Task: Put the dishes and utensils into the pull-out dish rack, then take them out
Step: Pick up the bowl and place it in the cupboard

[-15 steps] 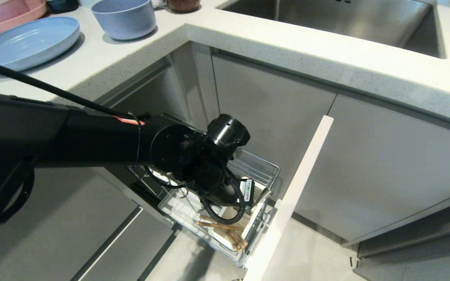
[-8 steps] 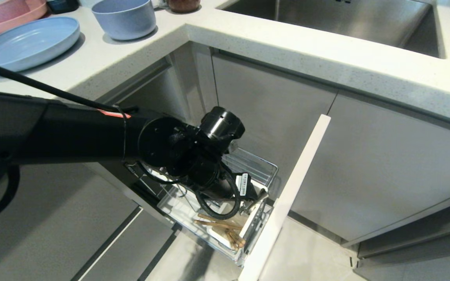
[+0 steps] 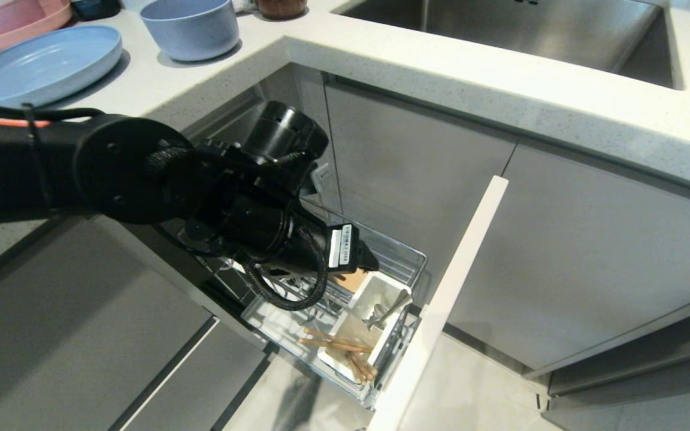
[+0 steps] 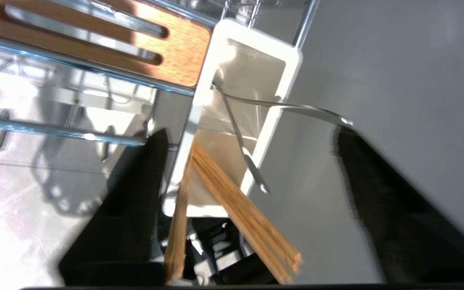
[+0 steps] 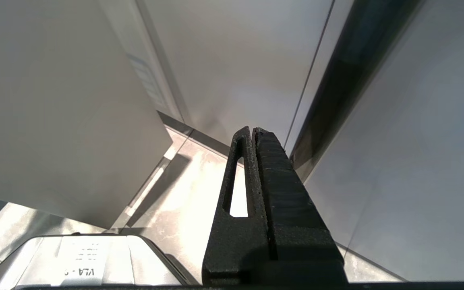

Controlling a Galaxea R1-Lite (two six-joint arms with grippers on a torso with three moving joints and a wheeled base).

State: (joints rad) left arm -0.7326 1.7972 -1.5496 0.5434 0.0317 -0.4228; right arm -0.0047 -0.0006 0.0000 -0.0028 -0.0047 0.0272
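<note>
We are hovering our left gripper (image 4: 248,169), jaws spread and empty, above the caddy (image 3: 375,299) holding the spoon (image 3: 388,309) and chopsticks (image 3: 339,348). We are advising a straight, clear withdrawal, since the plate (image 3: 42,63) and bowl (image 3: 190,27) are waiting on the far-left counter (image 3: 441,66).

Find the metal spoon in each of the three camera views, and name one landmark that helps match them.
Head view: spoon lies in the white caddy at the rack's front end.
Left wrist view: spoon crosses the caddy, between the open fingers.
Right wrist view: not in it.
Shared landmark: the wooden chopsticks.
</note>
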